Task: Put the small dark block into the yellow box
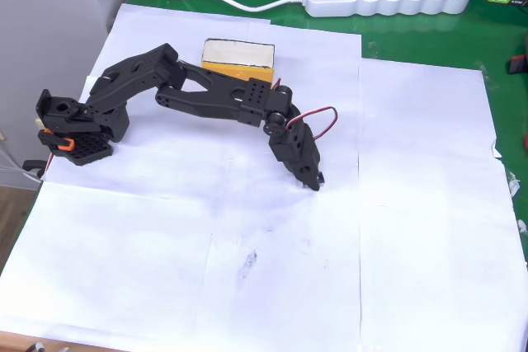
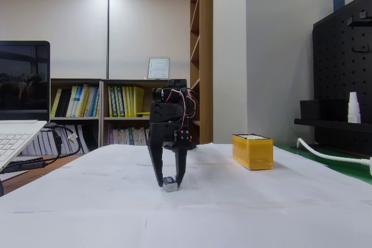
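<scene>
1. Seen from overhead, black gripper [image 1: 312, 177] points down at white paper [image 1: 247, 286], block hidden under it; yellow box [image 1: 239, 58], cream top, sits well behind.
2. Fixed view: fingertips pinch small dark block [image 2: 170, 184], pale-edged, touching paper; box [image 2: 252, 151] apart, to the right.

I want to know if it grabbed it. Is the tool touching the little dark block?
Touching. In the fixed view the tool points down at the paper and its fingertips close on both sides of the small dark block.
</scene>
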